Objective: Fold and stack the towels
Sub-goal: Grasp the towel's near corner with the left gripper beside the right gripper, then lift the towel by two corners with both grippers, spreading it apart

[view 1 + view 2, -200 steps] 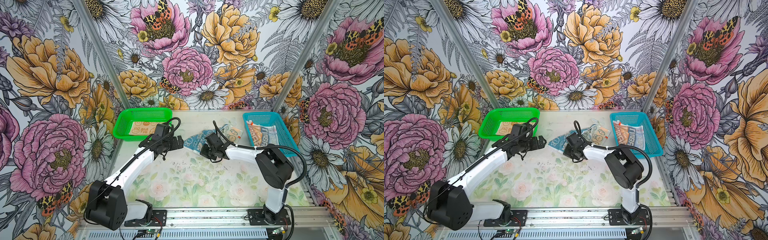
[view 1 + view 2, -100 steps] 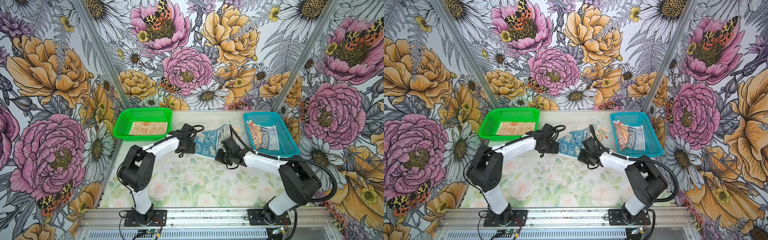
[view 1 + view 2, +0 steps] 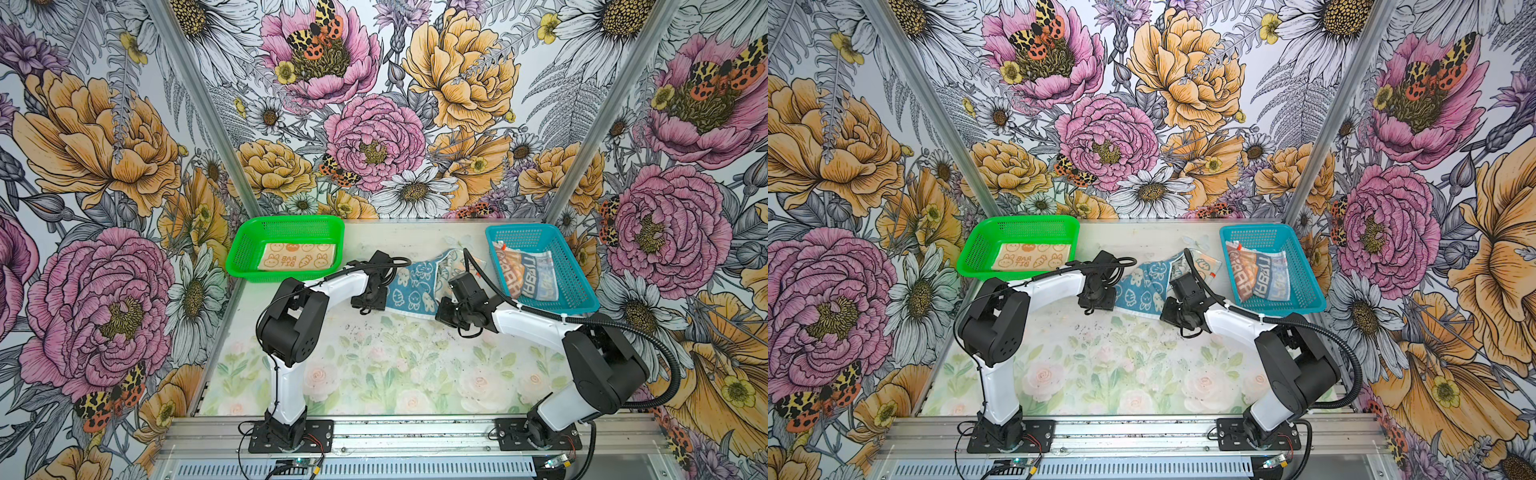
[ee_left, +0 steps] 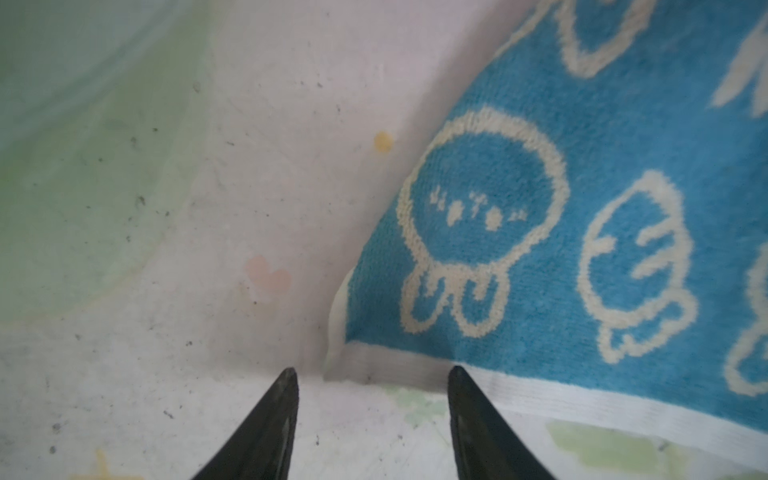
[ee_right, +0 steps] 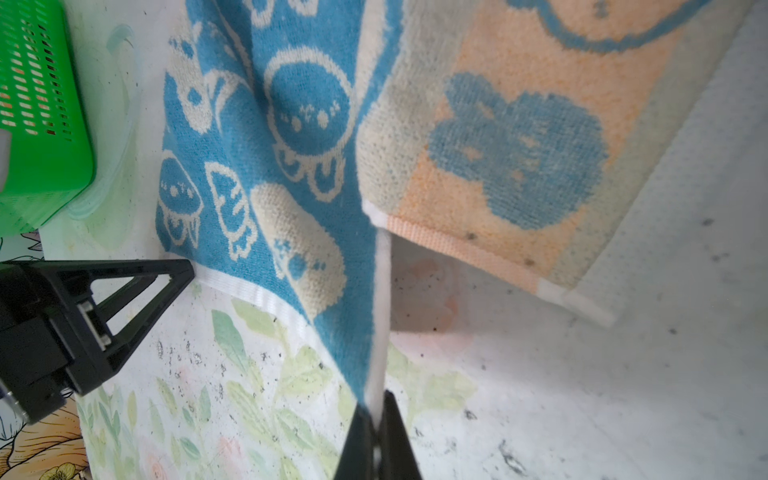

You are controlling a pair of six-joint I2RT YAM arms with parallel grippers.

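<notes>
— Between the two baskets, what lies on the surface [image 3: 395, 365]?
— One teal towel [image 3: 409, 286], bunny side up and rumpled. Its far right part is turned over, peach with a blue bunny.
— Who has hold of it?
— The right jaws are pinched tight on its white edge and hold that edge raised off the surface. The left jaws stand partly open astride the hemmed near corner [image 4: 345, 365], which lies flat between the tips; they grip nothing.
— And around it?
— A green basket [image 3: 245, 249] at the far left holds the orange towel [image 3: 297, 259], folded flat. A blue basket [image 3: 577, 291] at the far right holds the striped towel [image 3: 528, 278], crumpled, with lettering showing.
— Anything in the way?
— A black cable [image 3: 540, 311] from the right arm [image 3: 528, 328] arcs over the turned-over part. In both top views each arm's end covers the corner it works at; only the wrist views show the grips.
— What is hard to make out?
— Whether one left tip touches the hem: I cannot tell.
</notes>
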